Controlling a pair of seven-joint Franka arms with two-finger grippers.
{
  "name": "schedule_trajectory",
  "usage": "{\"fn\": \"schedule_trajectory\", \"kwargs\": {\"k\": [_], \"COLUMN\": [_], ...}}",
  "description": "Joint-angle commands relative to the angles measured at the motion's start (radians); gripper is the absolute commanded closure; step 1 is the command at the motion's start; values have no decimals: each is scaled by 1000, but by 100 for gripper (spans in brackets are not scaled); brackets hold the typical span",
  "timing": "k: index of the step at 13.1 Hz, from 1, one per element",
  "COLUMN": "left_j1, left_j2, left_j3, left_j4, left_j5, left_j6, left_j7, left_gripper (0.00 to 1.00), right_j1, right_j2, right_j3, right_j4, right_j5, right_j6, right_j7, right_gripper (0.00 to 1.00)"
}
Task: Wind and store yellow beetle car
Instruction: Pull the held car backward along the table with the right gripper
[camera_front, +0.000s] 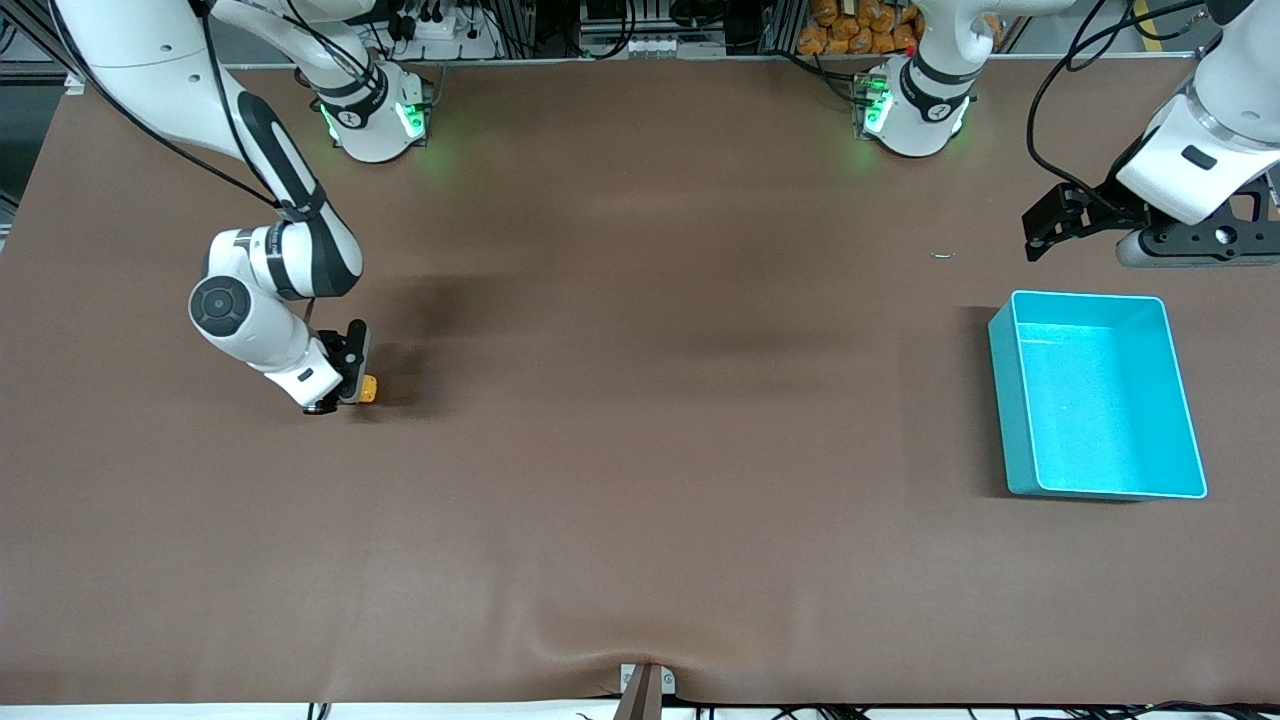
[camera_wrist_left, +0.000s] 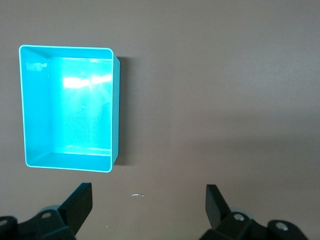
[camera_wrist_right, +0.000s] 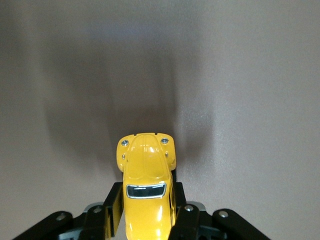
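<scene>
1. My right gripper (camera_front: 352, 385) is down low at the right arm's end of the table (camera_front: 640, 450), clamped on the yellow beetle car (camera_front: 368, 388).
2. In the right wrist view the car (camera_wrist_right: 145, 187) sits between my two fingers (camera_wrist_right: 114, 207), one pressed against each side of the body, with the rounded nose sticking out past the fingertips.
3. Can't tell whether the car's wheels touch the brown tabletop or hang just above it.
4. My left gripper (camera_front: 1045, 232) waits up in the air at the left arm's end, over bare table just beside the teal bin (camera_front: 1098, 490), fingers (camera_wrist_left: 80, 204) spread wide with nothing between them.
5. A tiny pale scrap (camera_front: 942, 255) lies on the table near the bin, farther from the front camera than the bin.
</scene>
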Motion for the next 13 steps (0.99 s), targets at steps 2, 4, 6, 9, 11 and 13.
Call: {"fn": "schedule_trajectory", "kwargs": {"k": [2,4,6,9,11,13], "left_j1": [-6,-6,-5,-6,-5,-6], "left_j2": [9,9,9,10,10,9], "left_j3": [0,1,1,1,0,1], "left_j4": [20,20,20,20,20,20], "left_j5": [14,14,14,14,14,14], "left_j6": [1,1,1,1,1,1], "left_j7": [-10,-10,-11,-10,-10,-10], "left_gripper": [0,0,0,0,0,0], "right_j1": [-24,-35,-53,-81,-96,-116], "right_j2": [29,35,38,55,63,69], "right_j3": [4,4,4,4,4,4], "right_j4": [14,17,17,26,35,37], "right_j5": [-19,-19,-19,-19,-19,-19], "right_j6": [-6,-3,-2,1,1,1], "right_j7": [-31,-60,-66,-92,-117,-144], "right_gripper": [79,79,79,79,79,79]}}
